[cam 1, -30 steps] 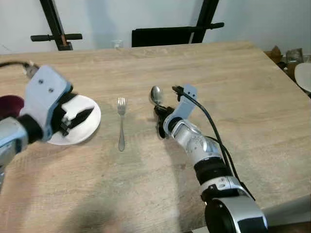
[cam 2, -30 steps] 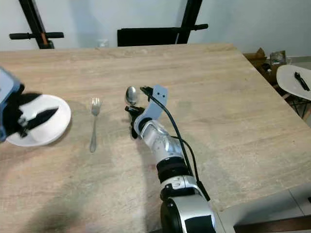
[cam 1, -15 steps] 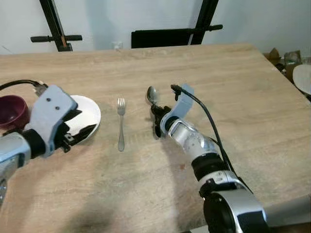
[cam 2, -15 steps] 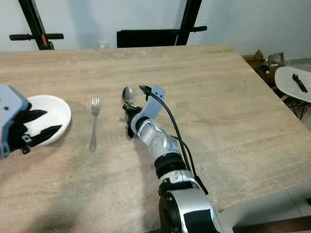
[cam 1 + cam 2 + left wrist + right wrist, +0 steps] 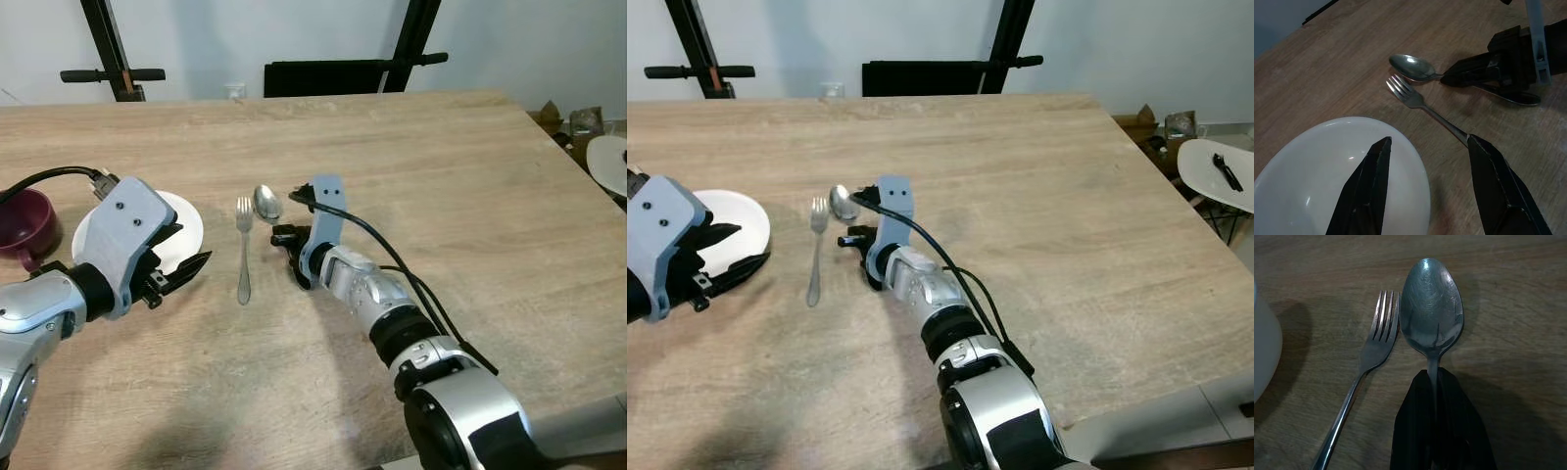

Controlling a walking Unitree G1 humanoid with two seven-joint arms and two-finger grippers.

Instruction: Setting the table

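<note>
The spoon [image 5: 266, 203] had been slid left across the worktop [image 5: 470, 176] until its bowl lay just beside the fork [image 5: 243, 250], nearly finishing that setting; the right tool [image 5: 1436, 396] was clamped shut on its handle, while the left tool [image 5: 1425, 186] hovered wide open, empty, over the white plate [image 5: 186, 230]

Head stereo pair looks forward and down across the light wooden table [image 5: 470, 186], both eyes sharing the same scene. Left wrist camera sits close above the round white plate [image 5: 1317, 171], facing the silver metal fork [image 5: 1415, 100] and silver metal spoon [image 5: 1413, 67]. Right wrist camera looks closer still at both utensils
</note>
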